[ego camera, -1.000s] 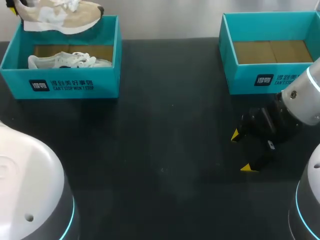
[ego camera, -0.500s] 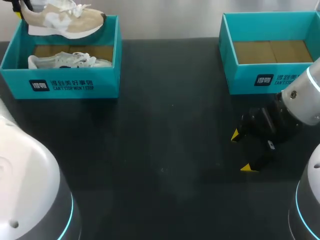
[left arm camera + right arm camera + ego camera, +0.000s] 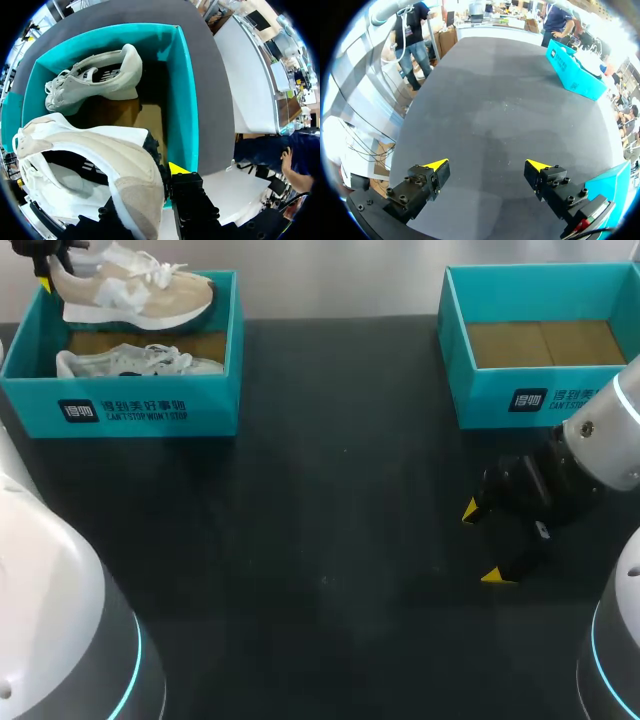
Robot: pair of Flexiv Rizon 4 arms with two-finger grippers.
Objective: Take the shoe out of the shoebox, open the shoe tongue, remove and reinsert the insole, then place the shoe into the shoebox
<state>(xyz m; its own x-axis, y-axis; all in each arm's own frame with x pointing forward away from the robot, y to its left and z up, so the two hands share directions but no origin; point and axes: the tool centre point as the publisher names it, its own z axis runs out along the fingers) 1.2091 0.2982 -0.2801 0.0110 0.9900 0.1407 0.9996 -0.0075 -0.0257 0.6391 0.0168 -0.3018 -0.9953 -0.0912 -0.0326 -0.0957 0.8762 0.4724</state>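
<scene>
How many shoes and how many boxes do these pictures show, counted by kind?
Shoes: 2 (beige-and-white lace-up sneaker, white mesh sneaker)
Shoeboxes: 2 (left teal cardboard shoebox, right teal cardboard shoebox)
Total: 4

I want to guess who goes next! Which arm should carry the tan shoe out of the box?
Left. The left pincer grips the tan shoe by the heel above the box; the right pincer sits open and empty across the table.
</scene>
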